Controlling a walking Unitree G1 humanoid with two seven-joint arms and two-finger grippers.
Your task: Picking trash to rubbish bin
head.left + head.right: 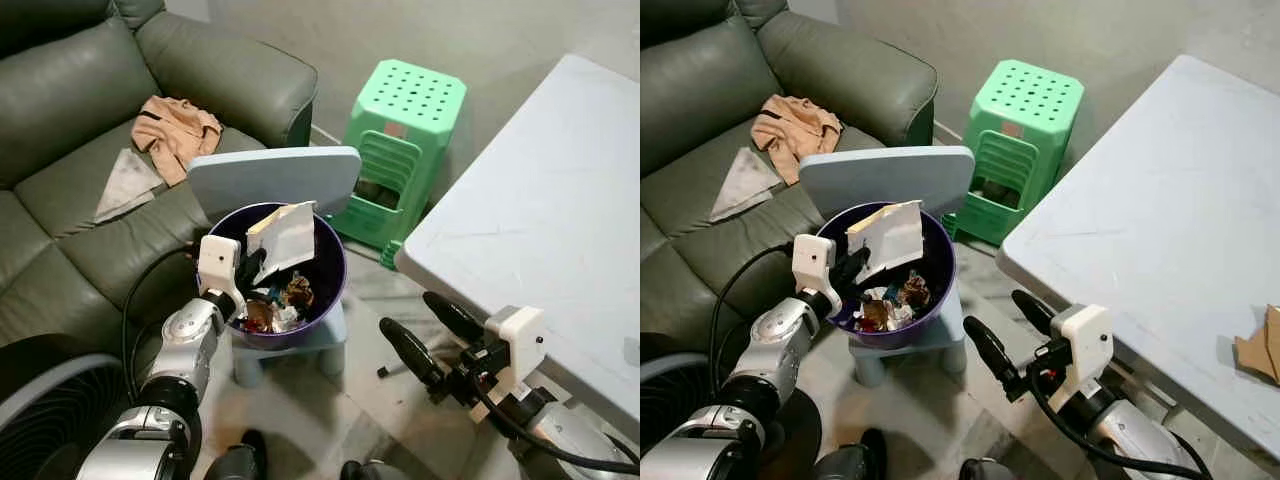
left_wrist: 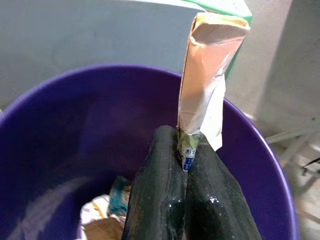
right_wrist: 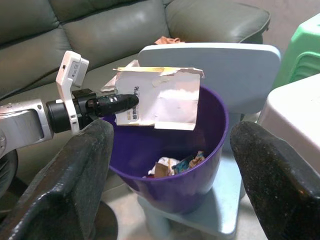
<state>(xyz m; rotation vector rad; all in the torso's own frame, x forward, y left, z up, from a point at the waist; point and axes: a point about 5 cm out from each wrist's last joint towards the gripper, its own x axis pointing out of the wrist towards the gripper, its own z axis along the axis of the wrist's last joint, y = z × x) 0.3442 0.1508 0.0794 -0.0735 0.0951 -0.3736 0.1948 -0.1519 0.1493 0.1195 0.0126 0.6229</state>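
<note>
Sofa-side floor: left gripper (image 3: pixel 125 101), jaws pinched on torn paper envelope (image 3: pixel 162 105) over purple bin (image 3: pixel 200 165). Light, floppy, creases easily; edge grip suffices. Right gripper (image 1: pixel 432 336) spread wide, empty.

The purple bin (image 3: pixel 190 165) is smooth plastic with a soft sheen on its inner wall. The torn carton (image 3: pixel 160 102) pinched in the left tool (image 3: pixel 120 102) is matt paperboard, creased, with tape along its top. The tool's fingers (image 2: pixel 165 200) look like glossy black rubber. The sofa (image 1: pixel 80 90) is dark green leather, slightly glossy. The green stool (image 1: pixel 405 130) is moulded plastic, and the bench (image 1: pixel 1160 210) is matt white, faintly scuffed.
</note>
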